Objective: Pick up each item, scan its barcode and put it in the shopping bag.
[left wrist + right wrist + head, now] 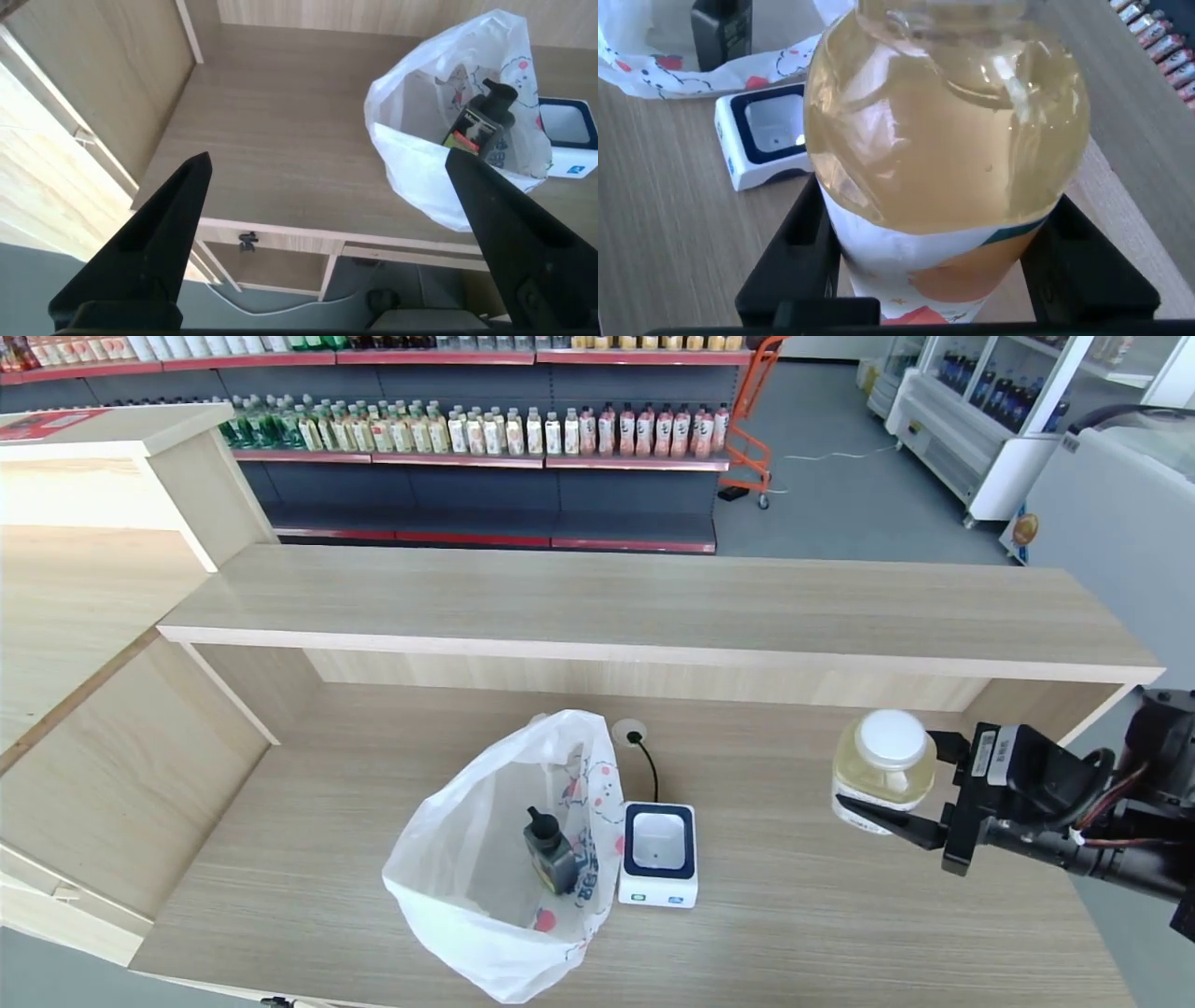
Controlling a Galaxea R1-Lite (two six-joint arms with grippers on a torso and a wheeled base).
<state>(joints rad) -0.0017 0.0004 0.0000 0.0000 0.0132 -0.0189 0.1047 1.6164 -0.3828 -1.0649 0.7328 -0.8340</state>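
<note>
Right gripper (894, 782) has its fingers clamped on a jar (882, 751) of pale yellow liquid with a white lid. It's holding it upright over the right side of the worktop (822, 924), well off to the right of the scanner (659, 854). The white shopping bag (457, 887) sits open right up against the scanner's left side, with a dark bottle (551, 854) standing inside. Left gripper (322, 245) hangs over the worktop's near edge, left of the bag, fingers wide apart
</note>
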